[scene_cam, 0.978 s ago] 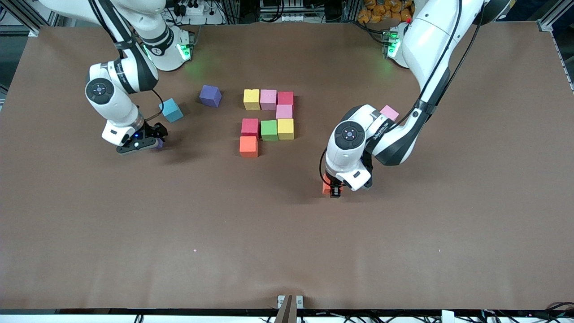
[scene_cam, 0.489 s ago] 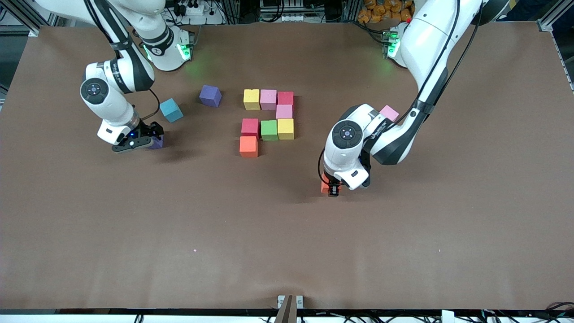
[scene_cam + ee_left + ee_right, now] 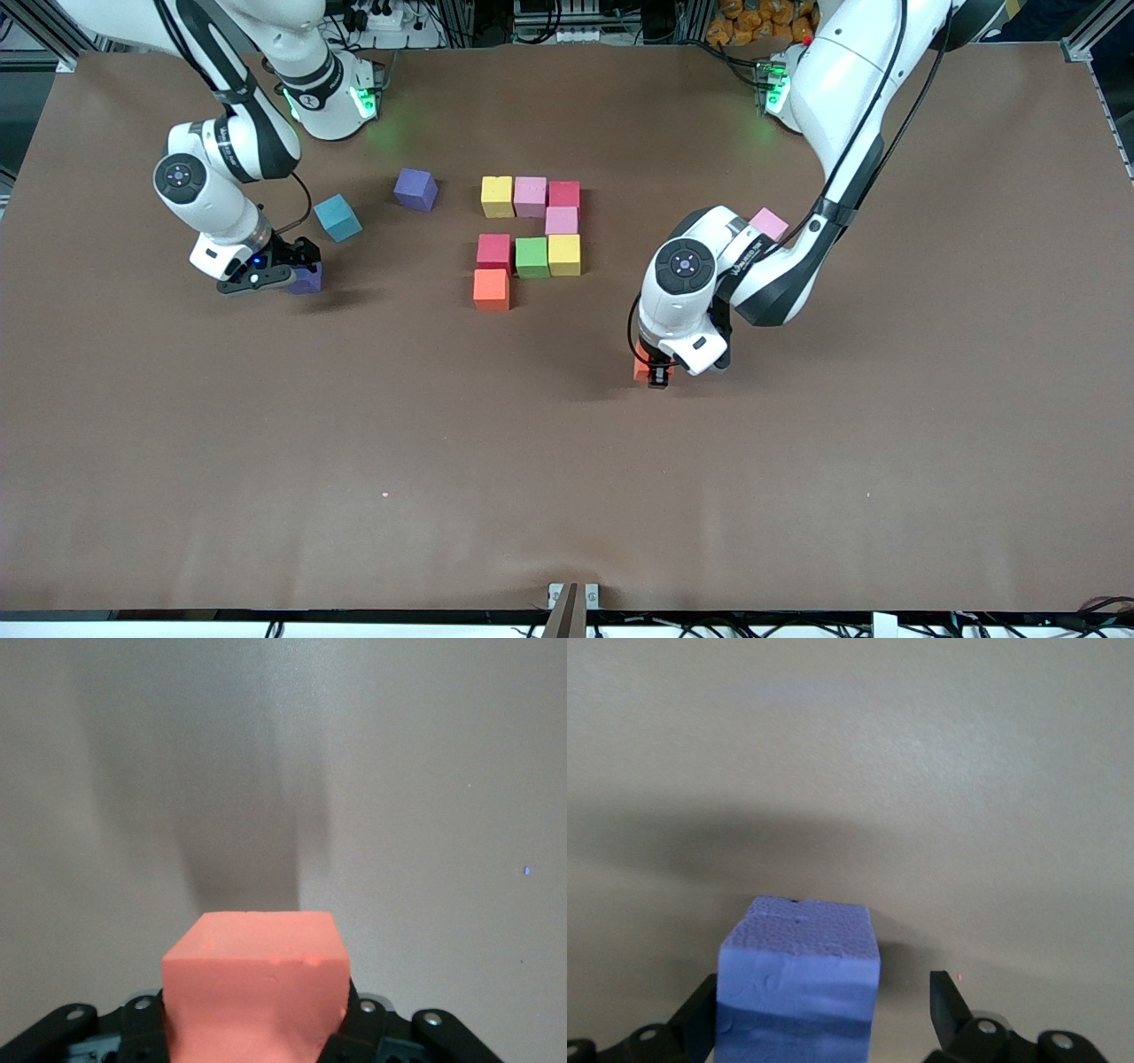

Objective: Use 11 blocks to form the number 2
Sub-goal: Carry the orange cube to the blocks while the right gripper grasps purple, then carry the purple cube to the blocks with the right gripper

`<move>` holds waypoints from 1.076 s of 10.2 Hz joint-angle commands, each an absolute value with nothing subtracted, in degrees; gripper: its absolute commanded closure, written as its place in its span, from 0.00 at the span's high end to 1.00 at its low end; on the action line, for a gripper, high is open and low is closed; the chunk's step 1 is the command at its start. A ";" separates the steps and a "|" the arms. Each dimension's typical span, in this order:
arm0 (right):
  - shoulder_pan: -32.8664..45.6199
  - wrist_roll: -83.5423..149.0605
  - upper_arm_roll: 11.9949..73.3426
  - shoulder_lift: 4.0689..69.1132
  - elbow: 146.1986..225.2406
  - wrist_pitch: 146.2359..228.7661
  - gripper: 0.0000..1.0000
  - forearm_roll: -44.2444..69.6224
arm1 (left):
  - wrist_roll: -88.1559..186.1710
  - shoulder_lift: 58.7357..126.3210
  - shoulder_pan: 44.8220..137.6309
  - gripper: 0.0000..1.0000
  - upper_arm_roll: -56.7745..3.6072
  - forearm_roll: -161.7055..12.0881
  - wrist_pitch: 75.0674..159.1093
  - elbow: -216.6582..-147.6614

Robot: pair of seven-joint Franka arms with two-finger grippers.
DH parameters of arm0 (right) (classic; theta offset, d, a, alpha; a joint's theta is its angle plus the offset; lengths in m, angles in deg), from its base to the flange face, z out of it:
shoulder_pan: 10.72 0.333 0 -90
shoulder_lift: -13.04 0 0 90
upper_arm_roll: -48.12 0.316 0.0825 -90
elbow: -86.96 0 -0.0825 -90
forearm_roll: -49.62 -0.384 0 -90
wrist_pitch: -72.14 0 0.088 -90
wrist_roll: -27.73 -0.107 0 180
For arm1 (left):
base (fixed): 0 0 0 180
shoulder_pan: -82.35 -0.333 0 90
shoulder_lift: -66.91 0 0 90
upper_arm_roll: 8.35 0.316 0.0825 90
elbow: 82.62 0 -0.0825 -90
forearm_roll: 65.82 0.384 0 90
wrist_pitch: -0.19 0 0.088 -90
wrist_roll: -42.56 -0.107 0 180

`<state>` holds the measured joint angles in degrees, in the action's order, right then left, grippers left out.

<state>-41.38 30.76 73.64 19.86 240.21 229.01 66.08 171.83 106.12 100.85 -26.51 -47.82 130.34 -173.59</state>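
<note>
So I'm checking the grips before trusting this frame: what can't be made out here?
- Front view: the orange block is mostly covered by the left gripper.
- Front view: the purple block is half hidden by the right gripper.
- Left wrist view: the jaws' contact with that orange block is cut off at the frame's edge.
- Front view: the left arm covers most of a pink block.

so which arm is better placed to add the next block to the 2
Left. The left gripper is already shut on an orange block, ready to carry it to the number. The right gripper is open, with a purple block between its fingers, ungripped.
</note>
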 commanded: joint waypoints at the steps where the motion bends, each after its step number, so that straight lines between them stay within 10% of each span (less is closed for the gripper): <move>1: -42.10 24.60 74.57 20.07 241.03 229.65 0.94 65.27 | 171.40 106.19 101.25 0.05 -26.19 -46.48 129.48 -173.06; 3: -41.57 24.12 74.57 20.07 240.95 229.64 0.84 65.27 | 171.32 106.11 101.25 0.05 -26.19 -46.48 129.48 -173.06; 7: -38.95 24.21 75.01 18.93 239.99 229.64 0.20 65.35 | 171.32 106.02 101.16 0.05 -26.10 -46.48 129.48 -172.97; 11: -31.05 23.08 75.19 17.43 231.58 223.80 0.18 64.40 | 171.32 106.02 101.16 0.05 -26.19 -46.57 129.48 -172.89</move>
<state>-34.33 24.58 74.93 18.65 235.56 228.64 65.95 171.83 106.13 100.83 -26.37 -47.82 130.32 -173.54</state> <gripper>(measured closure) 0.441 0.379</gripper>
